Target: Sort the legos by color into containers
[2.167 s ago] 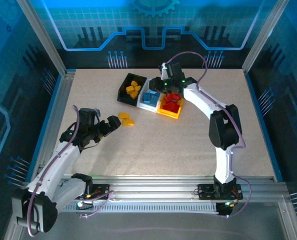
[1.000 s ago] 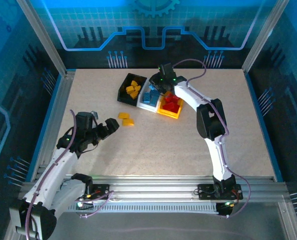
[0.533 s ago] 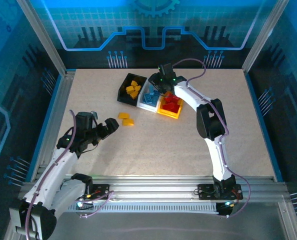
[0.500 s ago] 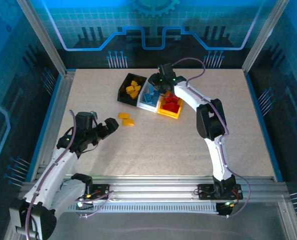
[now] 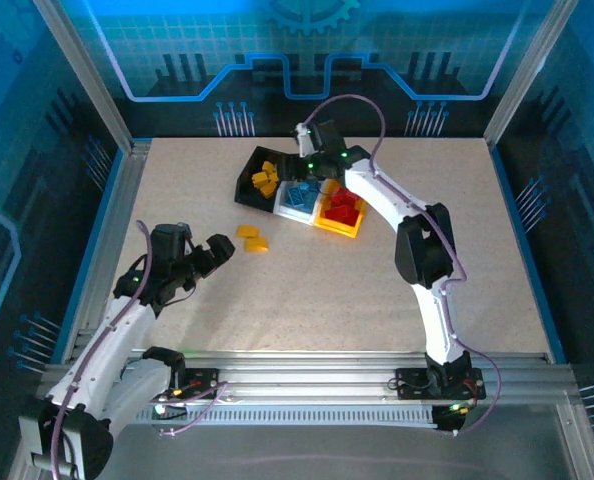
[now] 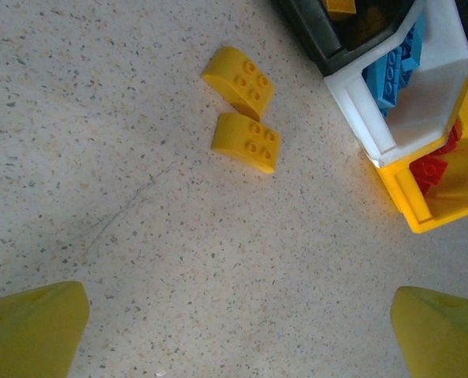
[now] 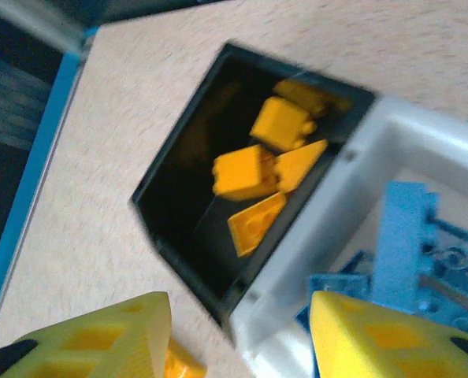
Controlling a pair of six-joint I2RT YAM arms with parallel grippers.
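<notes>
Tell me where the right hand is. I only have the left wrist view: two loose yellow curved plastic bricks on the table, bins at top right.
Observer: The right hand hangs roughly above the shared wall of the black plastic bin and the white plastic bin.
Operator: Holding anything?
Observer: No. Its fingers stand apart with nothing between them.
Operator: What's in the black one?
Observer: At least four yellow plastic bricks, lying loose on its floor.
</notes>
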